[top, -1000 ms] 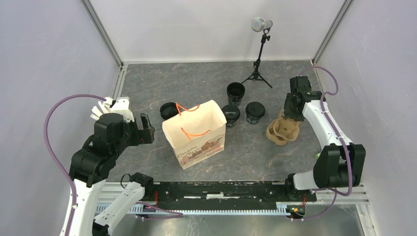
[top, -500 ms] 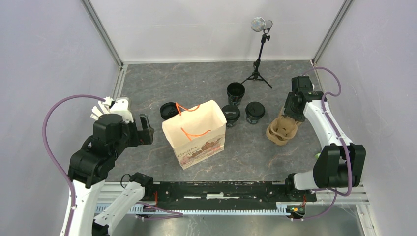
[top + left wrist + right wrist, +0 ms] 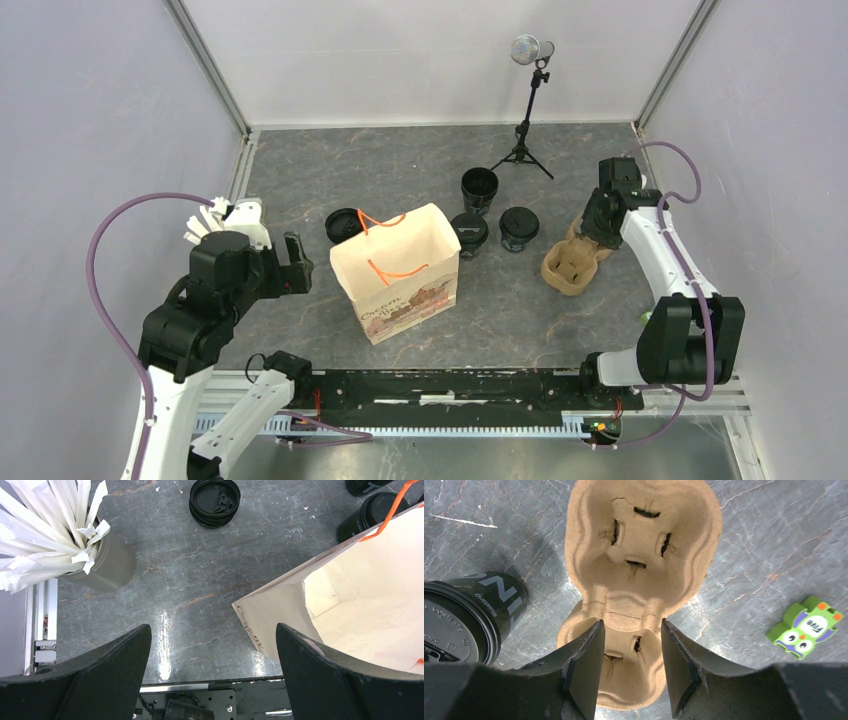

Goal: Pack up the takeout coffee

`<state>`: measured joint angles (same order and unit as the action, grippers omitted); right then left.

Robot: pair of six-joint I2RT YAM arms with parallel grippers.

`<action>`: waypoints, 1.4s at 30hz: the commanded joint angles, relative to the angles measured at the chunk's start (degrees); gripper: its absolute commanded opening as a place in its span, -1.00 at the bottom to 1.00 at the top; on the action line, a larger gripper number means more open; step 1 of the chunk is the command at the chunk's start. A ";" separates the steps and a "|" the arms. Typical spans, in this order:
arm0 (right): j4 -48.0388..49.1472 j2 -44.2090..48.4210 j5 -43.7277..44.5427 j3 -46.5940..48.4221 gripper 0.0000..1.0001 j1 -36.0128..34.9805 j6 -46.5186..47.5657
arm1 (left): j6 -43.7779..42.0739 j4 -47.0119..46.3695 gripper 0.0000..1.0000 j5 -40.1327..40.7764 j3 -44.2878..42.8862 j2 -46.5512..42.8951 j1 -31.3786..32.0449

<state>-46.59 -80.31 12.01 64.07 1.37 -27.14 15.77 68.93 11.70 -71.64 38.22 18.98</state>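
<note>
Right gripper (image 3: 631, 625) is straddling the carrier (image 3: 644, 545), likely readying it for cups (image 3: 519, 228); grip unclear. Left gripper (image 3: 212, 627) is hovering open by the bag (image 3: 270, 611).

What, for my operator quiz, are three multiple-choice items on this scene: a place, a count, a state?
1. Where is the loose round black plastic lid? A. on the grey table, beside the beige paper bag with orange handles, on the left arm's side. B. inside that bag. C. hooked on its handle.
2. How many small black disposable cups wear lids? A. one. B. two. C. four.
3. How is the left gripper? A. shut on the lid. B. shut on a bag handle. C. open, empty.
Answers: 1 A, it lies flat on the table by the bag; 2 B, two lidded cups stand near one open cup; 3 C, its fingers stand wide apart, nothing between.
</note>
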 commanded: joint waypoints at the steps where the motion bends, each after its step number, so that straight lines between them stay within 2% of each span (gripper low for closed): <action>1: 3.62 2.26 -2.80 -3.69 0.02 0.17 -4.62 | 1.98 -0.26 1.00 0.10 -1.63 0.61 -0.06; 7: 6.25 1.58 -3.25 -6.26 0.00 0.13 -6.97 | 1.37 -0.28 1.00 0.22 -1.86 0.74 0.00; 27: 6.01 -1.16 0.39 -4.98 0.10 0.37 -10.48 | 1.20 -0.28 1.00 0.47 -2.04 1.41 -0.04; 36: 7.45 -1.59 0.92 -5.57 -0.01 0.50 -11.62 | 0.31 -0.20 1.00 0.57 -3.03 2.04 0.00; 42: 7.65 -2.08 0.68 -5.72 0.00 0.74 -11.89 | 0.31 -0.21 1.00 0.32 -3.25 2.45 0.00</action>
<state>-40.66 -81.87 11.29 57.74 1.65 -37.78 15.75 68.95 11.88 -72.82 40.05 18.98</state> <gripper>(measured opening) 0.496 0.997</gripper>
